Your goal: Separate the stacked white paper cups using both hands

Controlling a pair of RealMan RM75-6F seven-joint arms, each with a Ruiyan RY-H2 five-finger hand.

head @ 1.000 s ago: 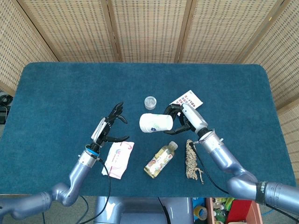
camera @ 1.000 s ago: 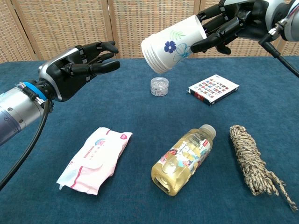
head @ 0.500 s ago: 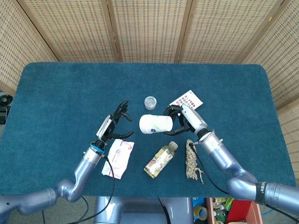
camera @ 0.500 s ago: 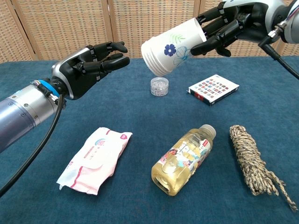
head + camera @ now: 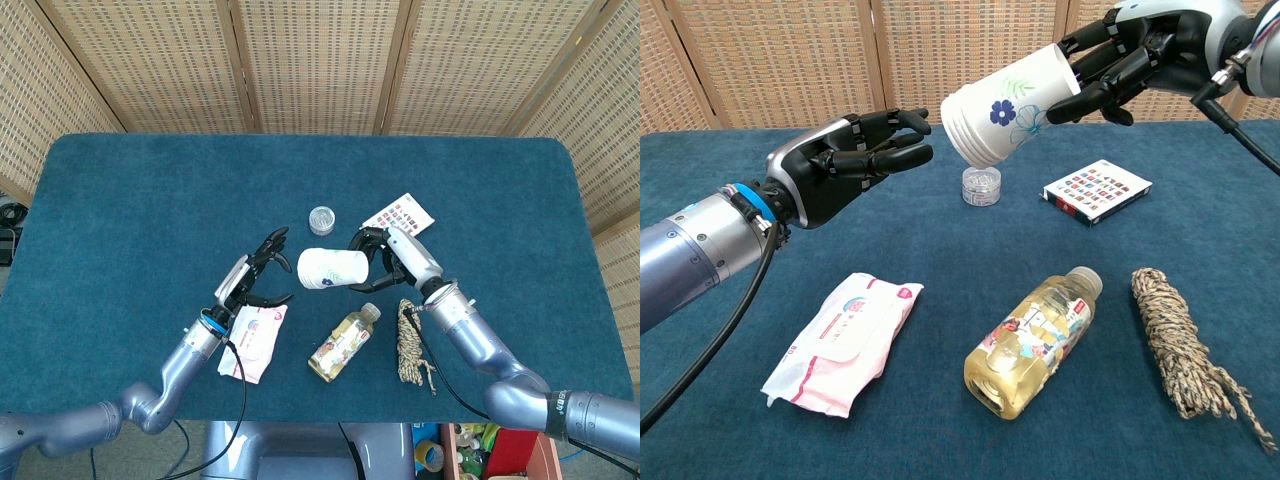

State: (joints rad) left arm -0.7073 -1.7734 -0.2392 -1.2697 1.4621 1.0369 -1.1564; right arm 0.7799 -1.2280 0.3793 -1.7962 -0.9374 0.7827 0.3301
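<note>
While the right hand is gripping the stacked white paper cups at the bottom end, holding them tilted in the air above the table, the stack's open rim end is pointing down toward the left hand. That hand is hovering just beside the rims, fingers apart and holding nothing (not yet touching). The long axis is running from hand to hand, so the left is placed to take the innermost cup.

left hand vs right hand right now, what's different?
The right hand holds the stack of white paper cups by its closed end, up off the table; the left hand holds nothing. The right hand's fingers wrap the stack's bottom end; the left hand's fingers are spread, pointing toward the stack's open end, not touching it. Both hands are black and raised above the table.
</note>
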